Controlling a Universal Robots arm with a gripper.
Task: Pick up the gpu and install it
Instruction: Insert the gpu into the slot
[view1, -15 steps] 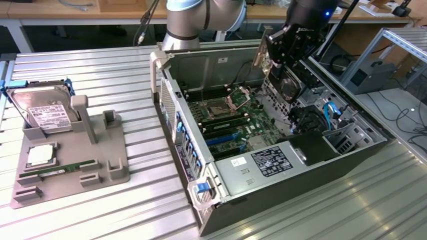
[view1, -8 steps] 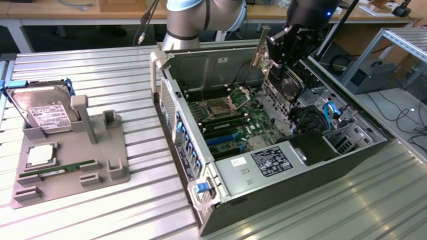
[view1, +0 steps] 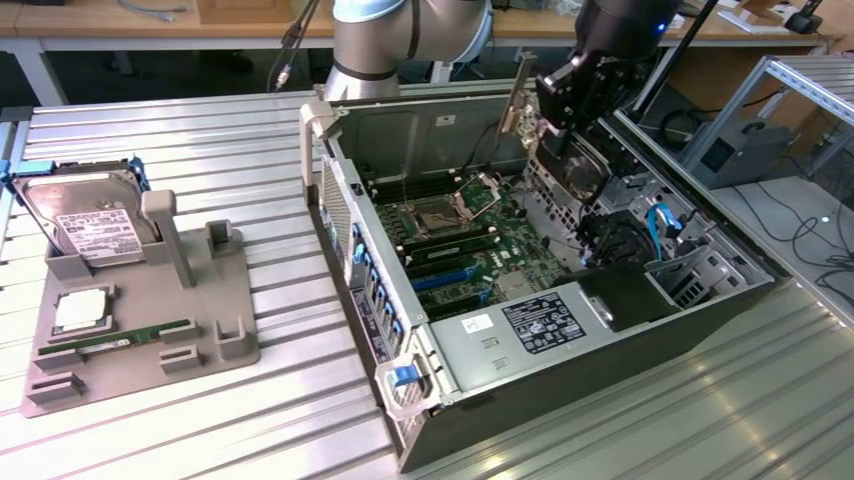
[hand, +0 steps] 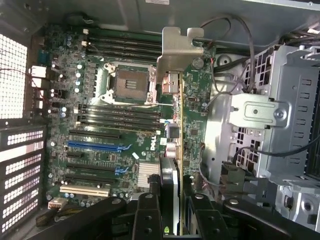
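Gpu (hand: 172, 182) on edge in claw (hand: 173, 202), lengthwise across slots (hand: 95, 146), bracket (hand: 175, 55) toward case wall (hand: 125, 12)

The arm (view1: 400, 40) is cut off at the exterior view's top edge. The gripper (hand: 170, 205) covers part of the gpu (hand: 176, 60). Print on the hard drive (view1: 91, 225) label is too small to read.
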